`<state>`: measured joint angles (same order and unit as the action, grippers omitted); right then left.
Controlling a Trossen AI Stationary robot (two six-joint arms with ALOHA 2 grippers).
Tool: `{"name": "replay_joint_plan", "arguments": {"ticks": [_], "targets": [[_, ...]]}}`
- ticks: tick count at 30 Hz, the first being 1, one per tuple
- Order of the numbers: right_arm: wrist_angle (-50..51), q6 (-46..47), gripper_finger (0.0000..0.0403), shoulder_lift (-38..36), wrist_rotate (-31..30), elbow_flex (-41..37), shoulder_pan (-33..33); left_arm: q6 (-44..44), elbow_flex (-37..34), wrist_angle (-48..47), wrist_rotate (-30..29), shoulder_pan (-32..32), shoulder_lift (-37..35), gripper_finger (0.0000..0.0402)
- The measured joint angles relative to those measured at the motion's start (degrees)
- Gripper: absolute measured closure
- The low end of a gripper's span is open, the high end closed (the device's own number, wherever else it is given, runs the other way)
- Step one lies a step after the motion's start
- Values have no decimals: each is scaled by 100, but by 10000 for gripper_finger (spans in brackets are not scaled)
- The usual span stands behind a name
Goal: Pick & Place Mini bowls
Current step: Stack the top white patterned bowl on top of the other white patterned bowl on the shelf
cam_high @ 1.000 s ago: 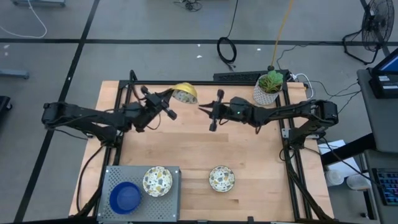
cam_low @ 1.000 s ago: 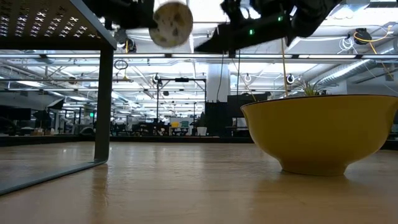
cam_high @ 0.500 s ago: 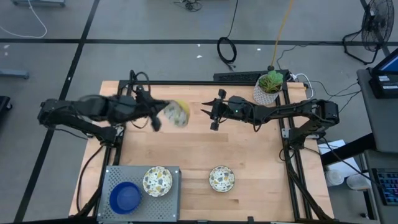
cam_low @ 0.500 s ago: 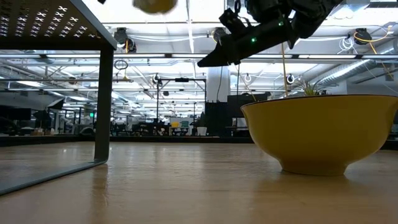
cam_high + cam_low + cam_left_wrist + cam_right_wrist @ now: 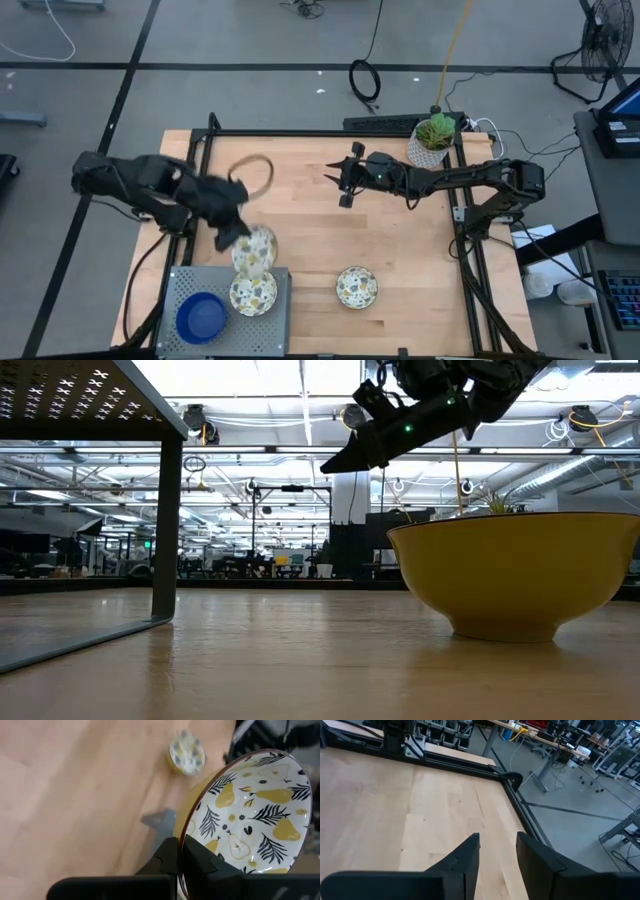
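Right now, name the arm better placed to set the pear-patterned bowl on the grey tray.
Left. Its hand already grips the pear-patterned bowl just above the grey tray. The right hand is empty, far across the table.

We saw open wood across the table [image 5: 400,260] middle, with one bowl [image 5: 356,286] alone toward the near edge. The grey rack [image 5: 180,285] filled the near left corner, and the left gripper [image 5: 232,236] with its held bowl [image 5: 253,248] crowded the space just above it. The plant pot [image 5: 432,140] stood at the far right corner beside the raised right gripper [image 5: 337,181].
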<state>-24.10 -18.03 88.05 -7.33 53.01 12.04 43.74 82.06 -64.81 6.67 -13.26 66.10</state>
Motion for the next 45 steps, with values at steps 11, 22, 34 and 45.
{"name": "replay_joint_plan", "arguments": {"ticks": [11, 22, 34, 45], "targets": [[44, -30, 289, -2, -1, 0, 189, 875, -7, -262, 112, -949, 1237, 394], [50, 74, 289, -4, 10, 0, 189, 1918, -9, -817, -73, -1565, 1345, 394], [83, 86, 293, -4, 11, 0, 189, 2175, -9, -672, -231, -1735, 1341, 394], [83, 84, 293, -4, 13, -2, 189, 2389, -9, -626, -376, -1713, 1339, 316]]}}
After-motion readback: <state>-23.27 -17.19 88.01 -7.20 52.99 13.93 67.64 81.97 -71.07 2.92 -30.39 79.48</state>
